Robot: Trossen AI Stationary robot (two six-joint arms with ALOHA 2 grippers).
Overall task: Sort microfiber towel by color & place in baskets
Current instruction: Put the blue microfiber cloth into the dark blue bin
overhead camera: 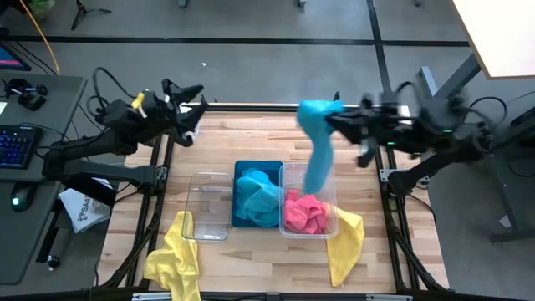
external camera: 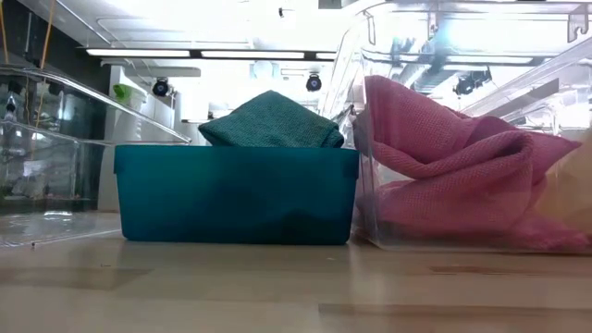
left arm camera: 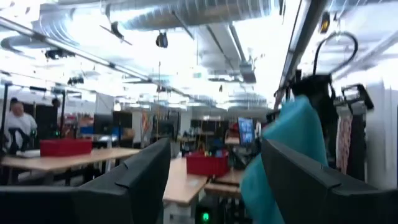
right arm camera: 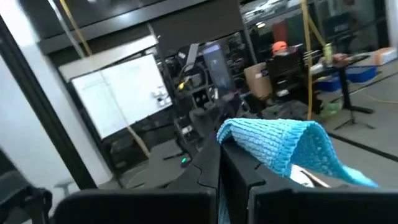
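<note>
At the near edge of the worktop two yellow towels lie flat: one in front of the clear empty basket, the other beside the front corner of the clear basket with pink towels. The teal basket sits in the middle of the row, touching both clear baskets. It has blue towels heaped inside, and they poke up above its rim. The pink towels are crumpled in the clear basket on one side of the teal one. The clear basket on the other side has nothing in it. Behind the baskets, the right arm reaches in level over the far edge of the worktop. The right gripper has its jaws pressed together, pinching the top corner of a blue towel. This towel hangs straight down from the jaws, and its bottom end dangles over the back of the pink basket, next to the teal basket. The left gripper waits high up behind the empty clear basket, with its jaws spread wide and nothing in them.
</note>
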